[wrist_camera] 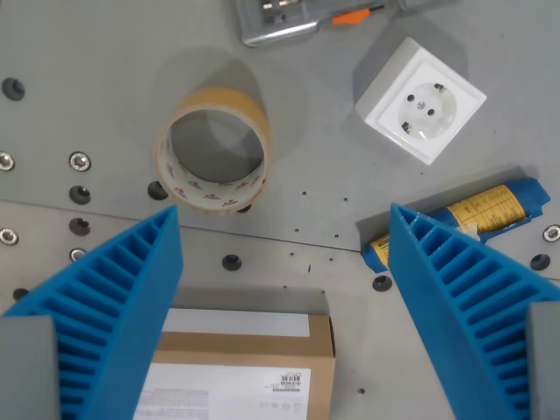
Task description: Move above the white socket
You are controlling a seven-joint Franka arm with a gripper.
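White socket [420,111] sits upper right in the wrist view, beyond the gripper [284,241]; fingers [122,297] spread wide, holding nothing; translate until the socket centres between them, avoiding the tape roll [213,149].

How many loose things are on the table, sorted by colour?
White: 1, the socket
Tan: 1, the tape roll
Brown: 1, the cardboard box
Blue and yellow: 1, the pack
Grey metal with orange: 1, the tool, cut off by the top edge
Total: 5

The open blue gripper is not counted.
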